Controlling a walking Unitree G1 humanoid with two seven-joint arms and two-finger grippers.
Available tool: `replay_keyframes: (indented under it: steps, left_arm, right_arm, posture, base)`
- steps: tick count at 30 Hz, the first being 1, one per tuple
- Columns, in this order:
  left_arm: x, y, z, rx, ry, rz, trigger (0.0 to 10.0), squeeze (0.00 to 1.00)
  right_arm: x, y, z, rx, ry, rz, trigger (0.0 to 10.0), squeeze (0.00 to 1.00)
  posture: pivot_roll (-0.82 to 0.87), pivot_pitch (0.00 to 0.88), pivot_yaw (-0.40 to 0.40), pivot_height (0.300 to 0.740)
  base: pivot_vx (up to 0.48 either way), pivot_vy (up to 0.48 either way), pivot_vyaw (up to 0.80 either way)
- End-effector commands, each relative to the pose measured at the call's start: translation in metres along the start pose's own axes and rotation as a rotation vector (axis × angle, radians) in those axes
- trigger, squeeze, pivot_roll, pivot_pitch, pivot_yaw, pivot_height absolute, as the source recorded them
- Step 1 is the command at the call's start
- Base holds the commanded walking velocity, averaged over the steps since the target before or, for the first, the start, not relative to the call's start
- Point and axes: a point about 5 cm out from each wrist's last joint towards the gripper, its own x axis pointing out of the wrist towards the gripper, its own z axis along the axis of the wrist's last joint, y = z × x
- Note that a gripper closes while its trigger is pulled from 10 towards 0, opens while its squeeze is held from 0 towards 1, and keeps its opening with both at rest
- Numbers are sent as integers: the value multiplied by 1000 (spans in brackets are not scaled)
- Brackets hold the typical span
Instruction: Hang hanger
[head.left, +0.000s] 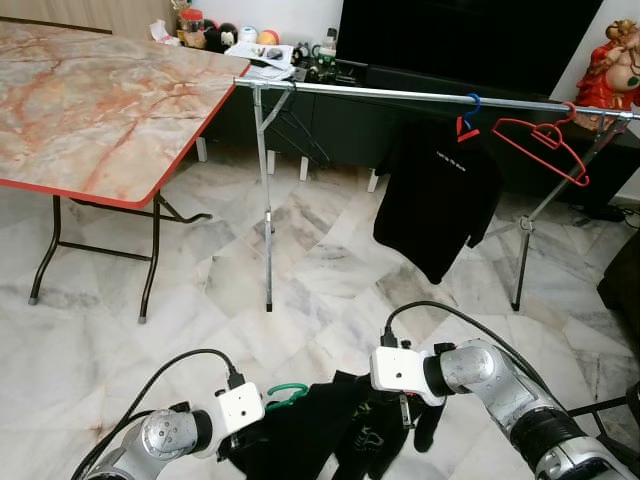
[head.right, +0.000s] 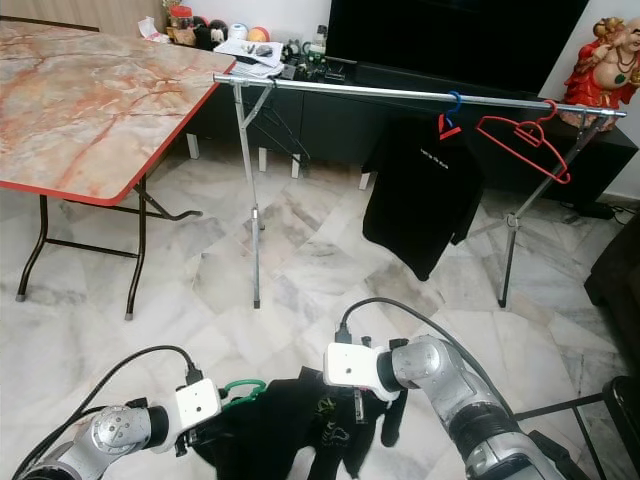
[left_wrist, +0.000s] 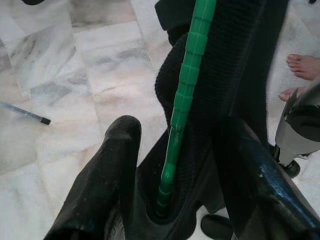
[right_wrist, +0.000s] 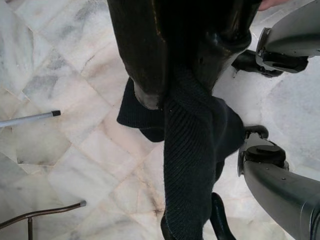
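1. Pincers low over the floor: left pincer (left_wrist: 170, 200) is open around the green hanger (left_wrist: 186, 95) carrying a black shirt (head.left: 310, 435).
2. Right pincer (right_wrist: 175, 85) seemingly pinches the shirt's cloth.
3. Rail (head.left: 400, 95) stands beyond.

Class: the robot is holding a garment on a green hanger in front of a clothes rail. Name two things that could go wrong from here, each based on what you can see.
1. The right gripper pinches only a fold of the black garment, so the cloth could slide off the green hanger during lifting.
2. The rail already carries a black shirt and a red hanger; the incoming garment could knock or snag them.
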Motion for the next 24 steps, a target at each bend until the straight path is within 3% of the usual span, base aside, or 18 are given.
replay_keyframes:
  steps: [1,8,9,10,11,13,14,24]
  left_arm:
    - [0,-2,-3,20,36,-32,10000,0]
    - [-3,1,-7,64,80,-30,9529,0]
    - [-4,1,-10,74,97,-31,6706,0]
    - [-4,1,-10,74,97,-31,6706,0]
    - [-6,0,-13,83,116,-32,3451,0]
    - [-6,0,-14,84,120,-33,3451,0]
    - [-7,0,-15,86,125,-30,0,0]
    - [-5,-1,-15,87,125,-12,0,0]
  right_arm:
    - [-8,-5,0,2,-21,-30,10000,0]
    - [-8,-2,-1,4,-10,-14,10000,0]
    - [-8,-2,-2,4,-8,-15,10000,0]
    - [-8,-2,-2,4,-8,-15,10000,0]
    - [-8,-2,-2,5,-6,-16,10000,0]
    - [-8,-2,-2,6,-7,-16,10000,0]
    - [-8,-2,-2,5,-6,-16,10000,0]
    - [-7,-2,-2,7,-5,-18,10000,0]
  posture:
    - [61,102,-133,740]
    - [64,103,-135,740]
    - [65,103,-134,740]
    - [65,103,-134,740]
    - [67,103,-134,740]
    - [67,103,-134,740]
    - [66,104,-135,740]
    - [67,105,-136,740]
  base:
    - [0,0,0]
    - [0,0,0]
    - [0,0,0]
    - [0,0,0]
    - [0,0,0]
    - [0,0,0]
    - [0,0,0]
    - [0,0,0]
